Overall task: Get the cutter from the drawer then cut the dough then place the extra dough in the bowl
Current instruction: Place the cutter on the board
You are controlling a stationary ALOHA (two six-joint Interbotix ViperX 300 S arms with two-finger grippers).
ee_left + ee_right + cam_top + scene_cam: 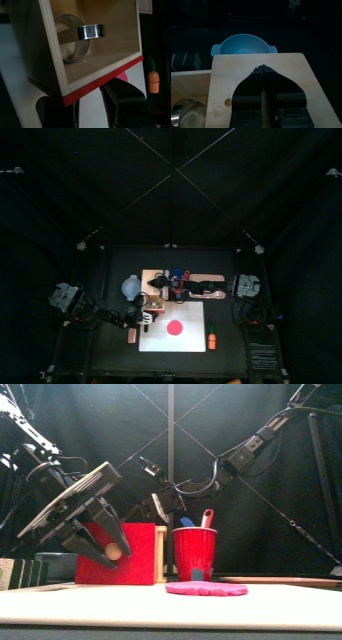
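Dough (174, 327), a red disc, lies on the white board (201, 316) before the wooden box (171, 278), seen from above. Front view: left gripper (100, 542) at the red drawer front (140, 566); its grip cannot be told. Left wrist: cutter (79, 40) sits in the open drawer (100, 61); best lifted straight, clear of walls. Right wrist: right gripper (263, 70), pinched closed, steadies the box top.

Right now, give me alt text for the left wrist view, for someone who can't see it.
A pale wooden drawer stands pulled open with a round metal cutter lying inside, its red drawer front held by the left end effector. Past the drawer, a small orange toy carrot and a sliver of pink dough show.
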